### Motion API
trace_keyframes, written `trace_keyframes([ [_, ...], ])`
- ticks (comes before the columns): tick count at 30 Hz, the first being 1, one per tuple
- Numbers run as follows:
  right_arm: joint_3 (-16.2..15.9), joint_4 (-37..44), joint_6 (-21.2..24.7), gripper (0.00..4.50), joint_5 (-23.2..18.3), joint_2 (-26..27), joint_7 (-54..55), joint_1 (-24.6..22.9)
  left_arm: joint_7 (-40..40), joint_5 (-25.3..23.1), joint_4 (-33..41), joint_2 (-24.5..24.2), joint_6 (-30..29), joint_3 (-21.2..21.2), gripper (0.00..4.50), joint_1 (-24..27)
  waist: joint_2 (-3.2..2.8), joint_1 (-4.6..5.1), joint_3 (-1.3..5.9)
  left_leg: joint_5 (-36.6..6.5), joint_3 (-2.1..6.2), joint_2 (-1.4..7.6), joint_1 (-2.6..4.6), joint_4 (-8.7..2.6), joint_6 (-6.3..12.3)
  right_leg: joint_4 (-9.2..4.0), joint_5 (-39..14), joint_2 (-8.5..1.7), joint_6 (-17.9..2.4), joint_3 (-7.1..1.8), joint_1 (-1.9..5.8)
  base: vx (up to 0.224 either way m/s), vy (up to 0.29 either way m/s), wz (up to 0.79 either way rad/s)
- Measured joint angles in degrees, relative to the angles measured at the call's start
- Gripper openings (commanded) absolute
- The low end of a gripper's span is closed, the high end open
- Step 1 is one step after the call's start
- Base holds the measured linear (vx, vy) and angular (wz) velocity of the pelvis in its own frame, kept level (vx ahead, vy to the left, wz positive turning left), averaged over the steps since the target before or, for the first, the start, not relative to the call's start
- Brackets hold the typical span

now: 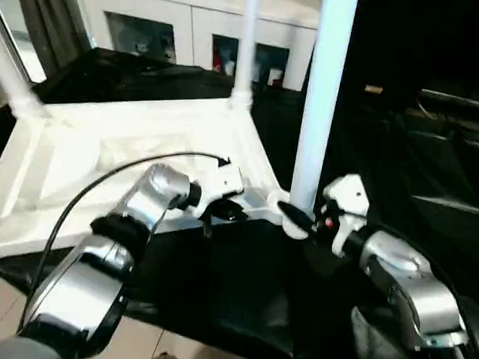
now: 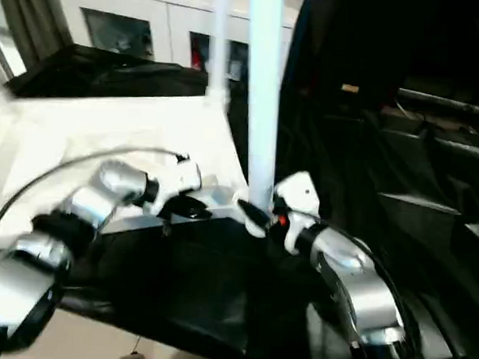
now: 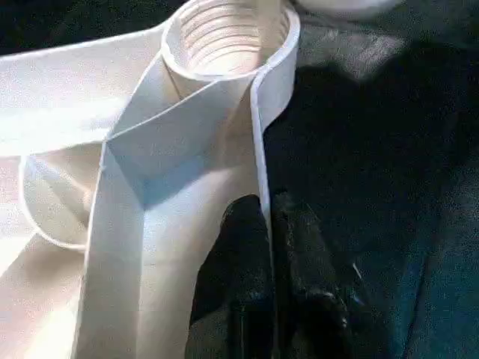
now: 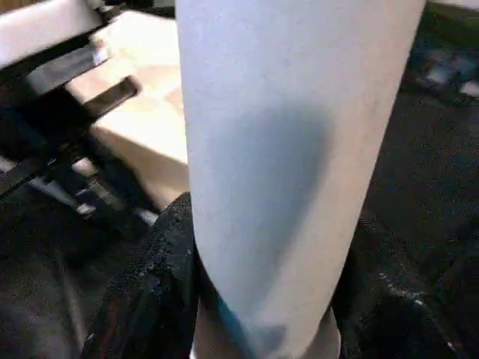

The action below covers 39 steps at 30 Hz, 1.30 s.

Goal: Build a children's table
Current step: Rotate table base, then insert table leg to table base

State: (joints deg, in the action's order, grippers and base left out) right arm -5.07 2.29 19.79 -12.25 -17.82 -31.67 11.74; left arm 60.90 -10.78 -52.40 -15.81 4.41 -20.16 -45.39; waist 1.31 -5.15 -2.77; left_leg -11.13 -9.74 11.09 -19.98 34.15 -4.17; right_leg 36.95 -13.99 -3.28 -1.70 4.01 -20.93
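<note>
centre frame: left tool (image 3: 262,239) pinching tabletop rim (image 3: 258,149), right tool (image 4: 262,329) gripping upright leg (image 1: 318,111); risking cross-threading in corner socket (image 3: 224,37) if tilted.

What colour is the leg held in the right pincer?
White; the leg shows best in the left eye view.

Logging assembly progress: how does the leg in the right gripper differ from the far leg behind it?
The held leg stands at the near corner, clamped low by the right gripper; the far leg stands free at the tabletop's far corner. The held leg looks thicker, being closer. Both are white, round and upright.
</note>
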Motion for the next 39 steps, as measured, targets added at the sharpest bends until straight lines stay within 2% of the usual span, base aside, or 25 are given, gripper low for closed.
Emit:
trace_keyframes([
  [7,1.72,-1.34,0.02,1.91,-1.16,1.23,0.9,0.94,-1.41,-0.79,5.03,-2.77,4.57,-0.66,0.0,4.08,0.03,0.41,0.07,0.07,-0.01,0.0,-0.01,-0.02,-0.11,0.05,0.08,0.0,0.13,-0.09,-0.01,0.0,0.0,0.0],
  [9,2.45,-1.93,0.05,1.91,-1.86,2.03,1.12,1.96,-0.12,-0.37,5.94,-3.13,5.6,-0.55,0.0,4.8,0.03,0.23,0.08,0.06,-0.02,0.0,-0.01,-0.05,-0.12,0.01,0.04,0.01,0.19,-0.09,-0.06,0.0,0.0,0.0],
  [13,2.09,-4.38,0.14,1.91,-3.01,4.15,0.67,3.9,2.95,1.11,6.6,-2.8,5.39,-0.2,0.0,5.18,-0.03,-0.09,0.1,0.05,-0.06,-0.03,-0.11,-0.05,-0.11,-0.02,0.04,-0.02,0.19,-0.13,-0.24,0.0,0.0,0.0],
  [17,1.3,-8.02,0.04,1.91,-2.96,5.03,0.12,5.9,5.2,2.08,8.07,-3.02,4.03,-0.07,0.0,5.92,-0.03,0.01,0.11,0.04,-0.11,-0.07,-0.1,-0.06,-0.09,-0.03,0.04,-0.08,0.19,-0.17,-0.24,0.0,0.0,0.0],
  [24,-0.24,-13.89,-0.11,1.91,-2.01,5.93,-1.11,9.54,5.45,2.21,8.94,-2.95,2.96,0.2,0.0,6.14,0.36,0.04,0.11,0.04,-0.16,-0.08,-0.09,-0.06,-0.09,-0.05,0.01,-0.1,0.23,-0.2,-0.23,0.0,0.0,0.0],
  [39,-0.41,-15.47,1.08,1.91,-1.81,5.82,-2.66,11.64,6.87,3.18,9.79,-3.0,0.51,1.37,0.0,6.36,0.4,0.14,0.11,0.05,-0.19,-0.08,-0.06,-0.31,-0.09,-0.15,-0.01,-0.1,0.27,-0.19,-0.25,0.0,0.0,0.0],
])
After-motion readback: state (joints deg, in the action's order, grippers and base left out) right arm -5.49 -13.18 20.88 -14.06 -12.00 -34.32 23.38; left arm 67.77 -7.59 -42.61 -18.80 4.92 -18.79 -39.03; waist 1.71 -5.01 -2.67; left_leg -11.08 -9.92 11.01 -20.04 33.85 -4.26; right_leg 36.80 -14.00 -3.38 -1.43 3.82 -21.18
